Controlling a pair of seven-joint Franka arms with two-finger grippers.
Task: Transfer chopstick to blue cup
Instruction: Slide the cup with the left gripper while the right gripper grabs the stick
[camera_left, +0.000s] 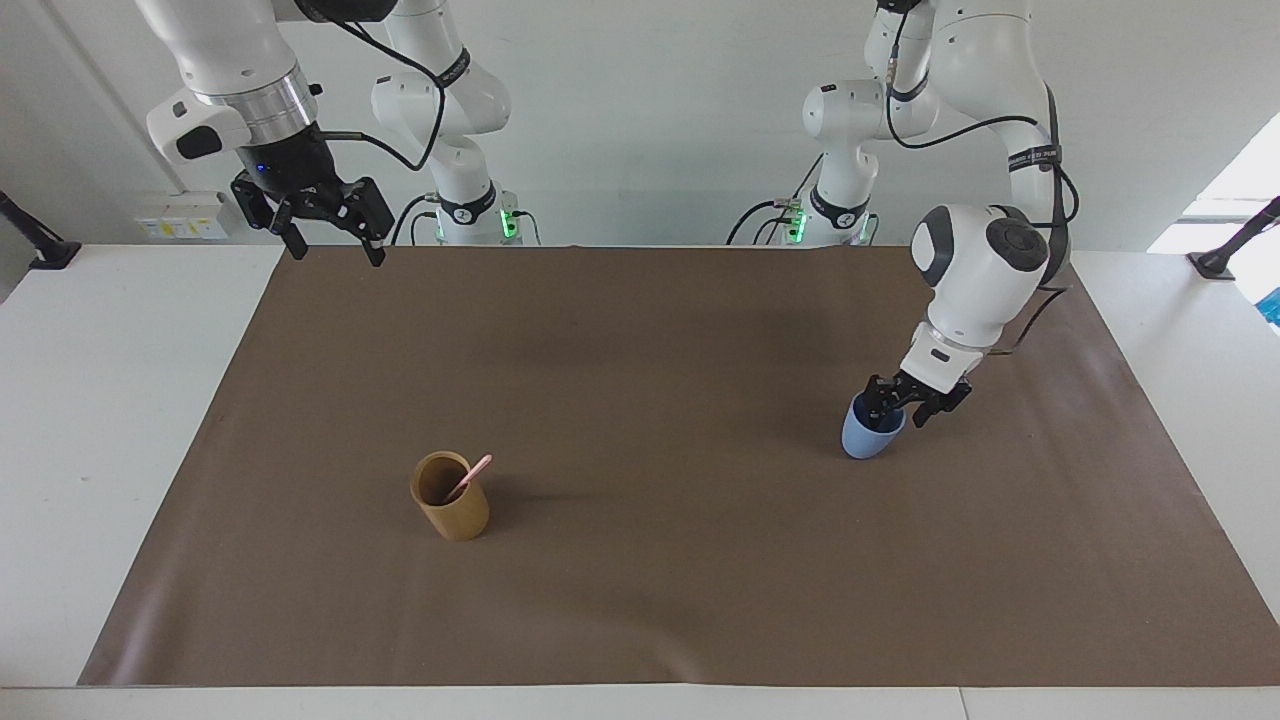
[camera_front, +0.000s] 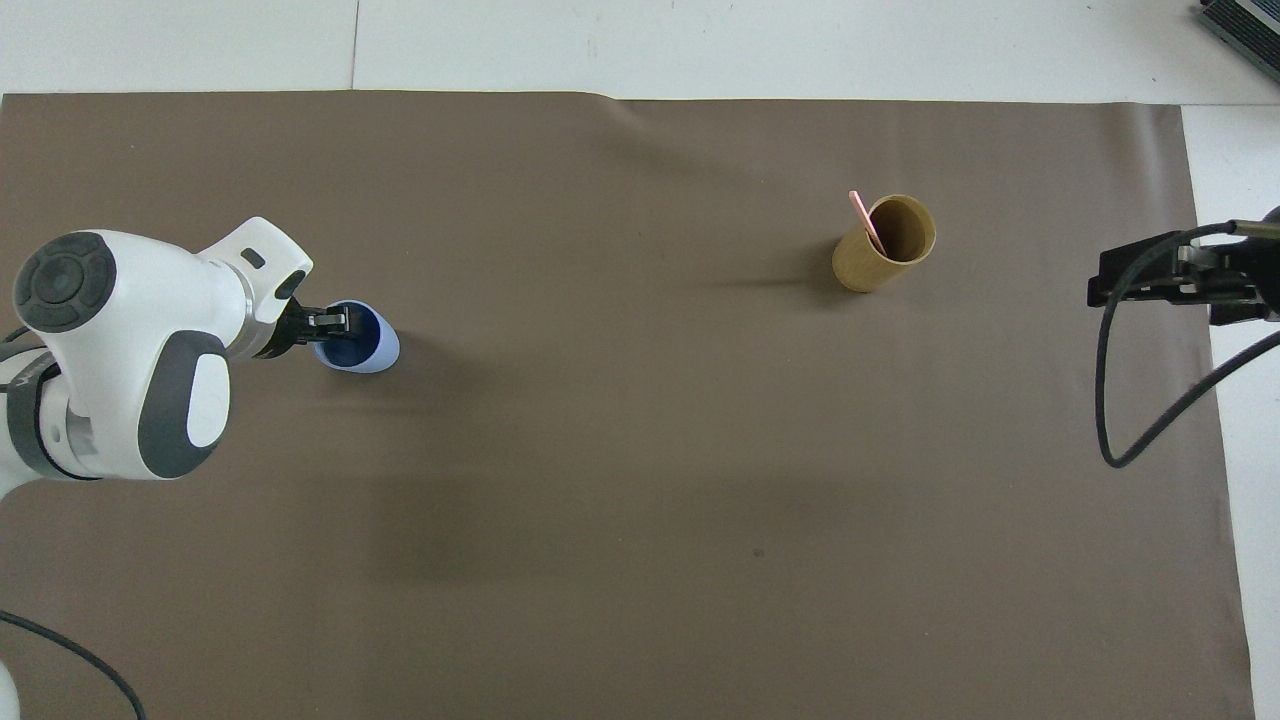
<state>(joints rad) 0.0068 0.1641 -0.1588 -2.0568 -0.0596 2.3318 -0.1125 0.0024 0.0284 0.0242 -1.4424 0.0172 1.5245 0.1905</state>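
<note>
wall (camera_left: 640, 120): plain white | table (camera_left: 110, 400): white | mat (camera_left: 660, 560): brown | window (camera_left: 1235, 190): possibly, bright

I see both views evenly and brightly lit from above, with daylight glaring in at the facing view's edge by the left arm's end. Shadows are soft: a faint streak beside the tan cup (camera_front: 884, 245), a broad dim patch on the brown mat (camera_front: 640, 480). Focus is sharp, with no motion blur and only slight edge distortion.
</note>
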